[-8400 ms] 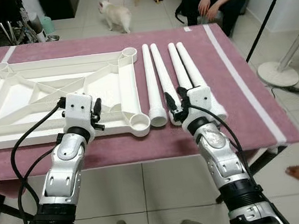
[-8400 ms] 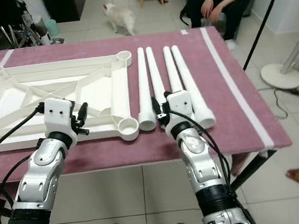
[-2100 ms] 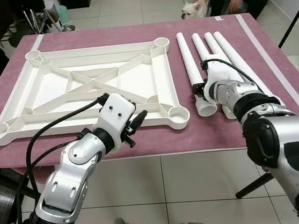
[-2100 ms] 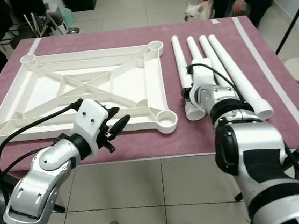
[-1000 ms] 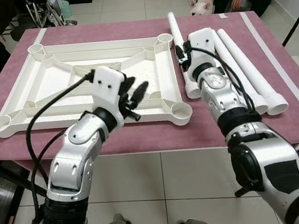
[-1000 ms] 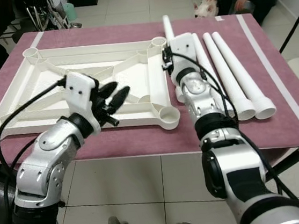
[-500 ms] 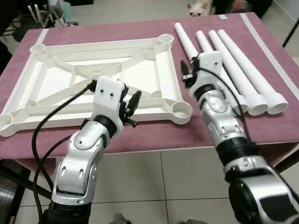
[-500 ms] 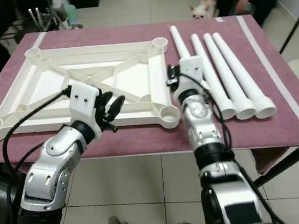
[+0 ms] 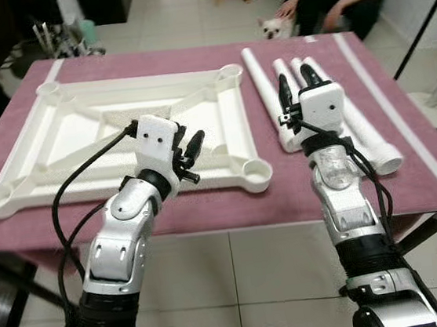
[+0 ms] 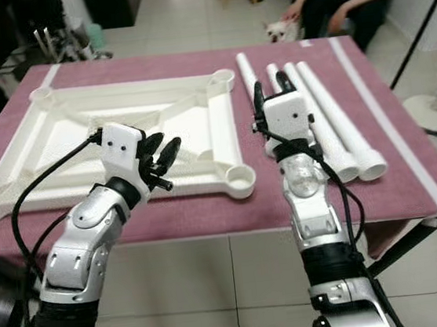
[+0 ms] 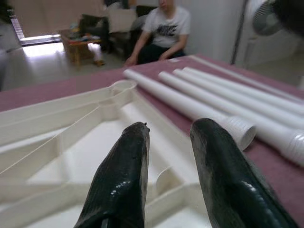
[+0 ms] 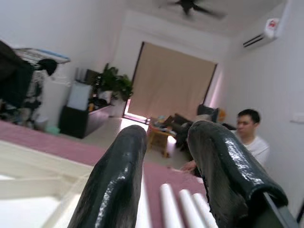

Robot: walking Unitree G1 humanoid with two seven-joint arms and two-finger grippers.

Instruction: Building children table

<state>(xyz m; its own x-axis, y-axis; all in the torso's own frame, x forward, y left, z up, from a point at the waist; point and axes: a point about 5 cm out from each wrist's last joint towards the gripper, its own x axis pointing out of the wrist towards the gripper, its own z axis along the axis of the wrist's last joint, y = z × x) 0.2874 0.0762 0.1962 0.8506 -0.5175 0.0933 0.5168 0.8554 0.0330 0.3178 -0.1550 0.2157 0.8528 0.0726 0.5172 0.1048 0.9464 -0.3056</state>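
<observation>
Your right gripper has lifted off the legs, fingers parted and empty; they lie beside the tabletop frame. Left gripper, fingers parted, hovers over the frame's near edge. No leg fitted yet.

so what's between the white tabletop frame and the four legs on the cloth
Only a narrow strip of bare pink tablecloth separates the tabletop frame from the nearest of the legs; the left eye view shows it, with the right gripper raised above the legs.
</observation>
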